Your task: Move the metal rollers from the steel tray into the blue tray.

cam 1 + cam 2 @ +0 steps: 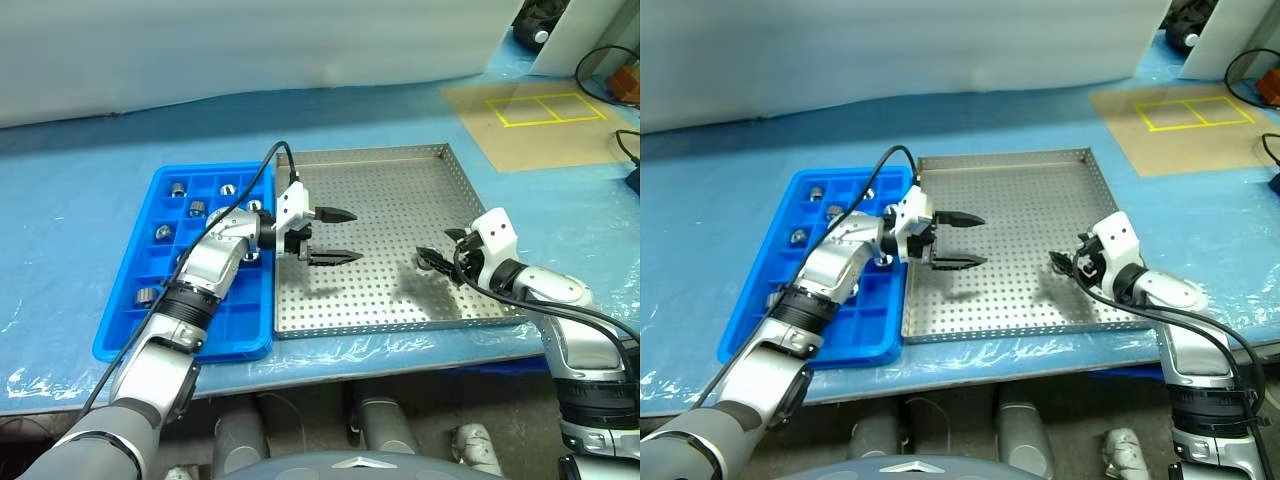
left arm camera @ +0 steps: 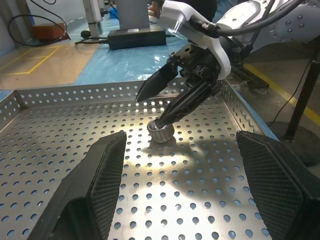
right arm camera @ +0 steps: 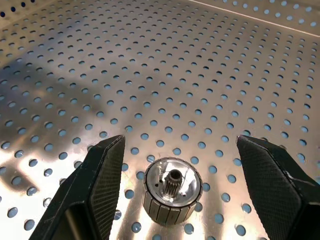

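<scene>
The steel tray [image 1: 400, 160] lies in the middle of the table, and the blue tray [image 1: 140, 270] sits against its left side. Several metal rollers [image 1: 197, 208] rest in the blue tray's compartments. One metal roller [image 3: 172, 190] stands upright on the perforated floor near the steel tray's right rim. My right gripper [image 1: 435, 257] is low over it, open, with a finger on each side and not touching it. My left gripper [image 1: 340, 236] hovers open and empty over the left part of the steel tray, pointing towards the right gripper [image 2: 172, 97].
A blue plastic sheet [image 1: 80, 180] covers the table. A brown board with a yellow taped rectangle [image 1: 545, 108] lies at the back right. Cables [image 1: 610, 70] trail at the far right, and a white wall runs along the back.
</scene>
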Controlling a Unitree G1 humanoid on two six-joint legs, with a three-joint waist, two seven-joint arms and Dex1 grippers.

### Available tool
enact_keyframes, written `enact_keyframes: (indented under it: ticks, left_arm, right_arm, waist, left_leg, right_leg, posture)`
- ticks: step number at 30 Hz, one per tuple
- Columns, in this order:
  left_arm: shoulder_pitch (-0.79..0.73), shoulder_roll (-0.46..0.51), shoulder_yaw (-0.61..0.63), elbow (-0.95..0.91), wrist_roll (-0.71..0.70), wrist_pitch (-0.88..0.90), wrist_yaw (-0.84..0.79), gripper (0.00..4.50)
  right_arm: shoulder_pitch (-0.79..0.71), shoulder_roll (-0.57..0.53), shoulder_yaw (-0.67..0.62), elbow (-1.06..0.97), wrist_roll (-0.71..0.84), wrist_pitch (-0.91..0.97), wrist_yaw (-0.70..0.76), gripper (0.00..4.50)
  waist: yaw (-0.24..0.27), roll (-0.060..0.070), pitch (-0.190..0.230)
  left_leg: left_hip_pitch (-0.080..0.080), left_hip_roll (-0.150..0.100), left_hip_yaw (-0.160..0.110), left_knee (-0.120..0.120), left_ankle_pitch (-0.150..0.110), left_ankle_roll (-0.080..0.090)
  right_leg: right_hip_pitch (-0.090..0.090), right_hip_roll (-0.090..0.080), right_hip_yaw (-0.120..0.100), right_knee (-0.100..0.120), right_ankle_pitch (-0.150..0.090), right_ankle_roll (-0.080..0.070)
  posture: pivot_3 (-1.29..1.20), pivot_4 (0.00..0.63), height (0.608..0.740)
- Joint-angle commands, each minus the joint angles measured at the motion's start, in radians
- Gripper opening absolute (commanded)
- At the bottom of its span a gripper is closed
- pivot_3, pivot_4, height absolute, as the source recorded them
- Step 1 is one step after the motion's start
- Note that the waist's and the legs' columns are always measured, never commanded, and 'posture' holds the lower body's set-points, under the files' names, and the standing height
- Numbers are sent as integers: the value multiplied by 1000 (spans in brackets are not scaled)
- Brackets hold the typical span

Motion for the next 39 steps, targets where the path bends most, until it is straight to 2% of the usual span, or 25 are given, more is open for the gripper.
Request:
enact_keyframes:
  ticks: [1,8,16,19,22,24,26,32,39]
  left_arm:
    - [-2,3,14,-22,0,-12,-1,3735]
    - [17,27,26,-40,0,-2,15,3735]
    - [29,45,30,-53,3,0,32,3735]
    - [36,52,30,-61,4,0,37,3735]
    - [41,58,30,-67,3,2,39,3735]
    - [41,59,30,-69,4,4,42,3735]
    - [42,62,32,-72,4,7,44,3735]
    - [53,94,53,-94,2,13,63,3735]
    - [117,216,144,-231,-18,68,110,3735]
  right_arm:
    - [7,3,-3,86,-16,-59,-32,3647]
    - [-12,17,69,165,-34,-108,-30,3647]
    - [-35,28,82,255,-40,-145,-45,3647]
    - [-34,28,89,275,-55,-186,-56,3088]
    - [-40,29,95,283,-61,-189,-73,2120]
    - [-45,27,100,287,-53,-199,-58,2120]
    - [-43,26,105,268,-41,-187,-45,1705]
    - [-103,22,147,272,-77,-211,-54,1691]
    - [-313,45,264,225,-33,-173,99,1691]
  waist:
    - [0,0,0]
    - [-3,0,0]
    - [-1,0,0]
    - [0,0,0]
    - [0,0,0]
    - [0,0,0]
    - [0,0,0]
    - [-3,0,0]
    - [0,1,0]
  left_leg:
    - [0,0,0,0,0,0]
    - [-1,0,0,-2,-2,3]
    - [1,0,0,-2,-2,3]
    - [2,0,0,-1,-2,3]
    - [2,0,0,-1,-2,3]
    - [2,0,0,-1,-2,3]
    - [2,0,0,0,-2,3]
    - [2,0,0,-1,-2,3]
    - [-1,1,0,-5,-1,1]
  right_leg:
    - [1,0,0,-1,0,0]
    - [2,0,-1,-7,1,-1]
    - [5,0,-1,-7,1,-1]
    - [7,0,-1,-8,1,-1]
    - [7,0,-1,-8,1,-1]
    - [7,0,-1,-8,1,-1]
    - [7,0,-1,-8,1,-1]
    - [7,0,-1,-8,1,-1]
    - [0,0,-1,-7,1,-1]
  posture:
    - [-435,150,740]
    - [-402,150,740]
    - [-381,150,740]
    - [-378,150,740]
    - [-376,150,740]
    - [-372,150,740]
    - [-368,150,740]
    - [-336,150,740]
    - [-230,150,740]
